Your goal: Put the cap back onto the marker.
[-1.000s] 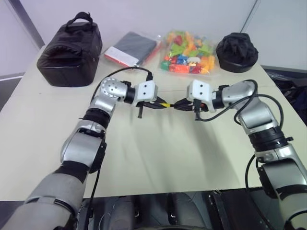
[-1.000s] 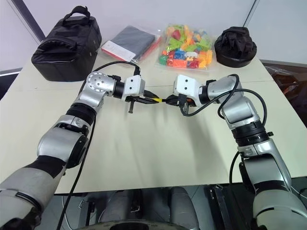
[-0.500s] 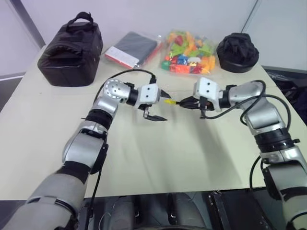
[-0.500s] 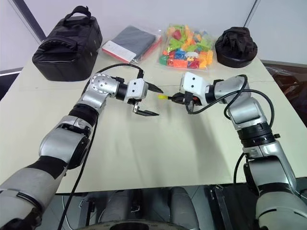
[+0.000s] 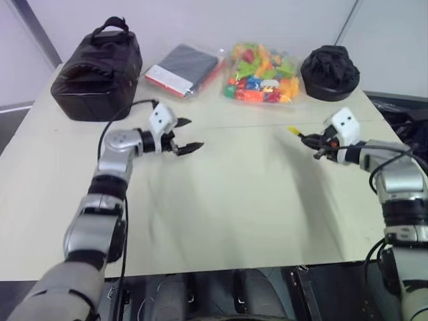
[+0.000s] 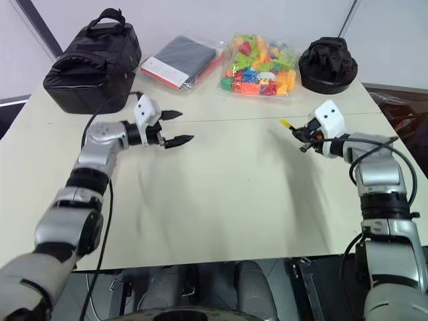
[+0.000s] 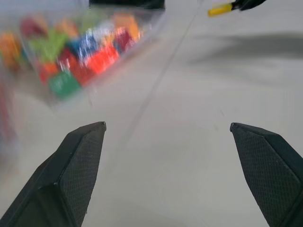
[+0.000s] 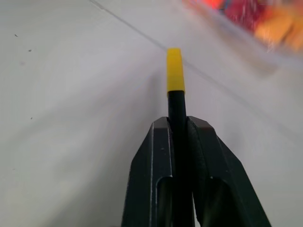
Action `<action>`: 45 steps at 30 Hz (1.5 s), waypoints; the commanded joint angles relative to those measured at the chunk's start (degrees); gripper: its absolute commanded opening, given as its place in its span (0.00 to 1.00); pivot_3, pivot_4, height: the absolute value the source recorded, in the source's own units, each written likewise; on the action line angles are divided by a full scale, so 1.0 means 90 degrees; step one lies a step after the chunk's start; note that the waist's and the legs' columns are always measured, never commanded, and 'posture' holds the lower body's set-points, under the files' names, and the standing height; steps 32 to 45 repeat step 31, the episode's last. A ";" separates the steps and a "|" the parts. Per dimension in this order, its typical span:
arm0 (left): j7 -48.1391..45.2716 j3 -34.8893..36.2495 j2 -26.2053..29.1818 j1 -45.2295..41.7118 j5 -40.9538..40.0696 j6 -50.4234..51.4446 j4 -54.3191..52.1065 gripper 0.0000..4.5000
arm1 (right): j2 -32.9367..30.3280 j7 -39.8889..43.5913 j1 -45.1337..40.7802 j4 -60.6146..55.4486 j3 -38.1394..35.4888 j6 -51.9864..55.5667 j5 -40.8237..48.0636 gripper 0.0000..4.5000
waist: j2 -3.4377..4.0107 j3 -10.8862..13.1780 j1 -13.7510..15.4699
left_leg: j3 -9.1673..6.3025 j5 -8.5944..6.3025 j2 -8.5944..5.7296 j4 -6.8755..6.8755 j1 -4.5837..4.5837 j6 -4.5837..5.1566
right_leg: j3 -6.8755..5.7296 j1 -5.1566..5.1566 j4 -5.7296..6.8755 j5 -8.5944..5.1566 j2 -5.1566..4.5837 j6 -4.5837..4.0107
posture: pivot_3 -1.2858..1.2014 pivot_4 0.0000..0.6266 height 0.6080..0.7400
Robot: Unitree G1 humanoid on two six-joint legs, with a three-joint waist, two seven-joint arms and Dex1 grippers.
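I see a big pale table (image 5: 221, 200) w/ a thin line across it. Behind it is a plain light wall (image 5: 200, 20). A dark strip (image 5: 33, 30) runs down the wall on the left, another thin one (image 5: 348, 23) on the right. Light is soft & even. Dark floor (image 5: 13, 127) at left edge.

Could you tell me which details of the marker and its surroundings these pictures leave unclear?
- Thin black marker with yellow cap: rear part hidden between the right end effector fingers, right wrist view.
- Clear bag of colourful toy pieces: blurred, left wrist view.
- Black fabric bag: contents hidden.
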 commanded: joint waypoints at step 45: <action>0.4070 0.1012 -0.0761 0.2664 -0.1201 0.2993 -0.4783 1.00 | -0.0123 -0.2179 0.0616 0.0048 -0.1721 -0.0589 0.0378 0.96 | 0.0000 -0.0001 0.0018 | -0.0003 -0.0001 -0.0005 -0.0004 0.0013 0.0002 | 0.0002 0.0014 -0.0004 0.0001 0.0000 0.0001 | 0.52 0.24 1.00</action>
